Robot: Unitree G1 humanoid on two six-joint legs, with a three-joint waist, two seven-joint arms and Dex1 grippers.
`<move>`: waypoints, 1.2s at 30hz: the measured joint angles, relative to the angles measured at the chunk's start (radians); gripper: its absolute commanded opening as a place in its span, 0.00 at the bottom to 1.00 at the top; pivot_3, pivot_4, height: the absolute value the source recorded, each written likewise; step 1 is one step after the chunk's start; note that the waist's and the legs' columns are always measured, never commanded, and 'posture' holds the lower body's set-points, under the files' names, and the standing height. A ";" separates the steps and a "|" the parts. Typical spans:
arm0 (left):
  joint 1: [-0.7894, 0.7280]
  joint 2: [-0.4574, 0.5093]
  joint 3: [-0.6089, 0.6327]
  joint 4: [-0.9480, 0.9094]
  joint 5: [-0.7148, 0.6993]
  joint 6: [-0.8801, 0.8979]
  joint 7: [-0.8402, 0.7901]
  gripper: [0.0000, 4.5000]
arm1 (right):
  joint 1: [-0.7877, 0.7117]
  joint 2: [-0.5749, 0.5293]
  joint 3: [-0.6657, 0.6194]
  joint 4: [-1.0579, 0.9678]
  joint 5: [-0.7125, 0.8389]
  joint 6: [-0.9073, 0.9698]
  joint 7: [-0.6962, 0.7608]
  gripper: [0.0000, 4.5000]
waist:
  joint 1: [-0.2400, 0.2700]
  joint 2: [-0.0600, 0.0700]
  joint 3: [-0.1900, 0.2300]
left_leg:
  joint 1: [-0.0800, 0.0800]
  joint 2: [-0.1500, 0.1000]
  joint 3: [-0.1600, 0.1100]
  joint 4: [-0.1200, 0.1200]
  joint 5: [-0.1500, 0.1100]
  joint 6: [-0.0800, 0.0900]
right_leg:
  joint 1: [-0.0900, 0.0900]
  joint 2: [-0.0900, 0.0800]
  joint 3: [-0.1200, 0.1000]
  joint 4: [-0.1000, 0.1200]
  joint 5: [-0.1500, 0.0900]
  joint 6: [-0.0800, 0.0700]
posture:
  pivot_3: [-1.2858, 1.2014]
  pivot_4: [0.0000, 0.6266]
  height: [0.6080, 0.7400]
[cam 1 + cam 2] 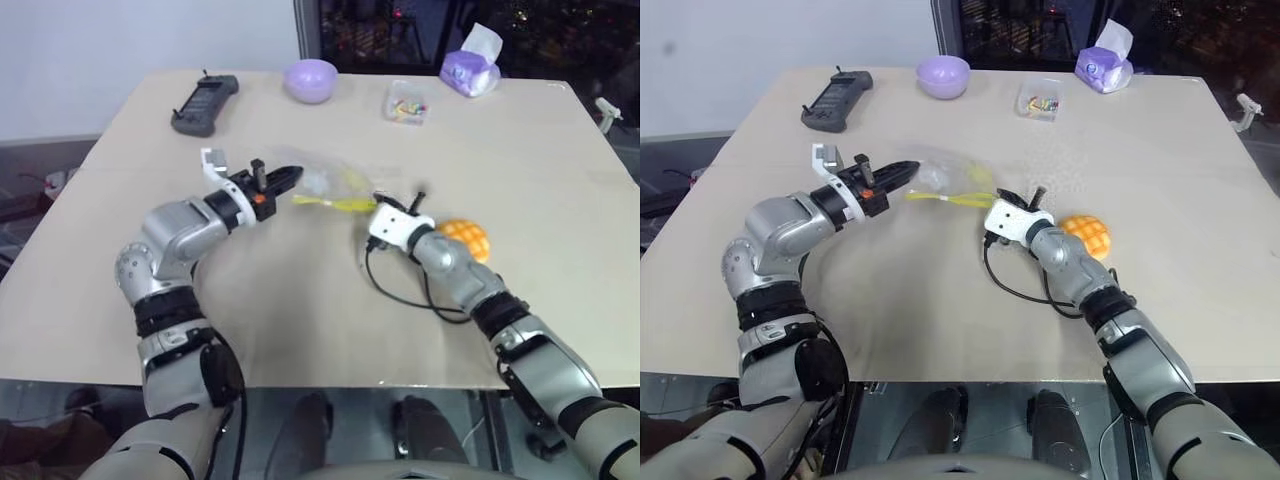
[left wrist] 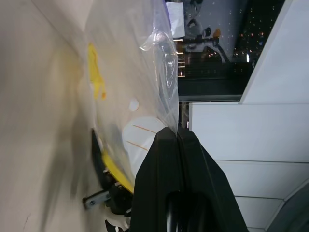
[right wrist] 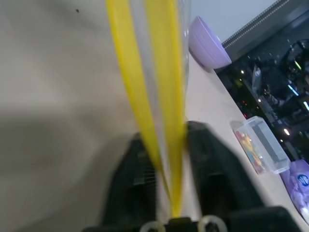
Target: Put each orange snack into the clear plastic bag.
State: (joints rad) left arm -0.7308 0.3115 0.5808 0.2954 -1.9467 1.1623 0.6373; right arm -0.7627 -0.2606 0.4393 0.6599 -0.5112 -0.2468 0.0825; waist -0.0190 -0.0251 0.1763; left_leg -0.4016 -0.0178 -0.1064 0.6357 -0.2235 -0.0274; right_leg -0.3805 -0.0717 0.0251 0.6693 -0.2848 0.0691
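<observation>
The clear plastic bag [image 1: 327, 183] hangs just above the table, held by my left gripper. My left gripper [image 1: 290, 178] is shut on the bag's left edge; in the left wrist view its black fingers [image 2: 176, 145] pinch the clear film [image 2: 145, 58]. My right gripper [image 1: 383, 203] is closing on the bag's yellow seal strip [image 3: 166, 96], which runs between its two fingers [image 3: 133, 179] in the right wrist view. One orange snack [image 1: 466, 238], round with a criss-cross top, lies on the table just right of my right wrist, outside the bag.
At the far side of the table [image 1: 300, 320] stand a purple bowl [image 1: 310, 80], a small clear box of coloured bits [image 1: 407, 103], a purple tissue pack [image 1: 470, 70] and a black handset [image 1: 204, 103]. A black cable [image 1: 400, 288] loops under my right wrist.
</observation>
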 measured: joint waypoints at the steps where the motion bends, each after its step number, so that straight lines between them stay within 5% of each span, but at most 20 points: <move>1: 0.002 0.002 -0.007 0.000 0.000 -0.005 -0.002 0.00 | 0.000 0.000 -0.002 0.000 0.001 -0.001 0.002 0.02 | 0.000 0.000 0.000 | 0.000 0.000 0.000 0.000 0.000 0.000 | 0.000 0.000 0.000 0.000 0.000 0.000 | 0.52 0.24 0.83; 5: 0.011 0.045 -0.054 -0.001 0.001 -0.023 -0.024 0.00 | 0.000 -0.002 -0.018 0.000 0.006 -0.005 0.010 0.02 | -0.003 0.000 0.000 | 0.000 0.000 0.000 0.000 0.000 0.000 | 0.000 0.000 0.000 0.000 0.000 0.000 | 0.52 0.24 0.83; 8: 0.024 0.098 -0.090 -0.007 0.037 -0.038 -0.063 0.19 | -0.023 -0.002 -0.030 0.001 0.024 0.000 0.022 0.00 | -0.011 0.000 0.000 | 0.000 0.000 0.000 0.000 0.000 0.000 | 0.000 0.000 0.000 0.000 0.000 0.000 | 0.52 0.24 0.83; 12: 0.043 0.172 -0.142 -0.022 0.153 -0.037 -0.144 0.60 | -0.096 -0.018 -0.072 0.031 0.048 0.004 0.045 0.00 | -0.021 0.000 0.000 | 0.000 0.000 0.000 0.000 0.000 0.000 | 0.000 0.000 0.000 0.001 0.000 0.000 | 0.52 0.24 0.83; 16: 0.071 0.220 -0.182 -0.048 0.315 -0.062 -0.231 0.60 | -0.143 -0.027 -0.086 0.082 0.055 0.004 0.063 0.00 | -0.023 0.001 0.000 | 0.000 0.000 0.001 -0.001 0.000 0.000 | -0.001 0.000 0.001 0.001 0.000 0.000 | 0.52 0.24 0.83; 20: 0.134 0.335 -0.307 -0.157 0.644 -0.152 -0.399 0.60 | -0.202 -0.049 -0.084 0.176 0.043 0.006 0.085 0.00 | -0.025 0.002 0.001 | 0.000 0.000 0.003 -0.002 0.000 0.000 | -0.003 0.001 0.003 0.001 0.000 0.000 | 0.52 0.24 0.83; 25: 0.180 0.501 -0.567 -0.533 1.104 -0.453 -0.776 0.60 | -0.259 -0.040 -0.082 0.222 0.036 0.014 0.120 0.00 | -0.020 0.001 0.001 | -0.015 0.000 0.004 -0.001 0.001 -0.001 | -0.018 0.000 0.003 0.002 0.000 -0.001 | 0.52 0.24 0.83; 29: 0.193 0.484 -0.697 -0.706 1.256 -0.515 -0.879 0.60 | -0.285 -0.015 -0.082 0.219 0.037 0.037 0.154 0.00 | -0.024 0.002 0.002 | -0.015 0.000 0.005 -0.003 0.001 -0.001 | -0.020 0.000 0.005 0.002 0.000 -0.001 | 0.52 0.24 0.83; 36: 0.192 0.421 -0.822 -0.712 1.561 -0.543 -0.866 0.60 | -0.286 -0.006 -0.083 0.161 0.045 0.092 0.206 0.00 | -0.026 0.003 0.003 | -0.015 0.001 0.009 -0.001 0.001 -0.001 | -0.024 0.001 0.009 0.010 0.000 -0.001 | 0.52 0.24 0.83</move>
State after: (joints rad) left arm -0.5389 0.7325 -0.2417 -0.4161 -0.3861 0.6193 -0.2287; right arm -1.0487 -0.2665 0.3562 0.8205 -0.4664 -0.1545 0.2890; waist -0.0450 -0.0221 0.1789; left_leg -0.4170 -0.0168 -0.0970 0.6347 -0.2226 -0.0279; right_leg -0.4046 -0.0702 0.0341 0.6792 -0.2846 0.0686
